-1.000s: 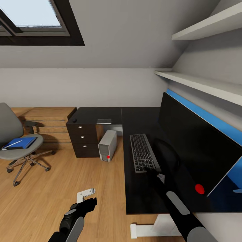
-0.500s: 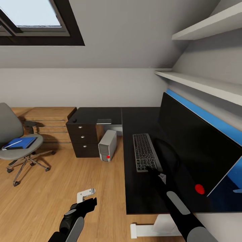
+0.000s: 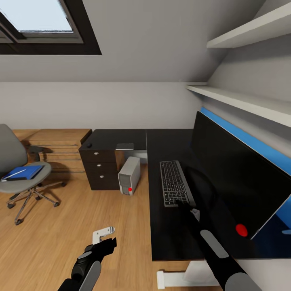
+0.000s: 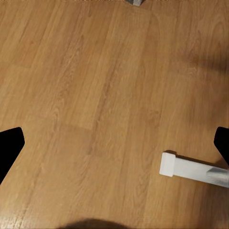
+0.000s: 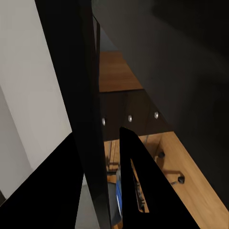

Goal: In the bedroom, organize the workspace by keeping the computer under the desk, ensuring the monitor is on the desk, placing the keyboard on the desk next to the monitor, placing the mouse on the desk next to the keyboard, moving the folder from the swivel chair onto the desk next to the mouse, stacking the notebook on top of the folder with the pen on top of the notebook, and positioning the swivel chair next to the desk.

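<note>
Keyboard (image 3: 174,184) x1 on desk (image 3: 169,234) | monitor (image 3: 234,182) x1 | R jaws (image 3: 180,204) grip keyboard | L jaws (image 3: 106,237) open

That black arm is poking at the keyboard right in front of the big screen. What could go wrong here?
The right gripper sits at the near end of the keyboard, close to the monitor; a wide swing of that arm could knock the screen. Pushing the keyboard crookedly might skew it or slide it toward the desk edge. The folder on the swivel chair still awaits moving.
</note>
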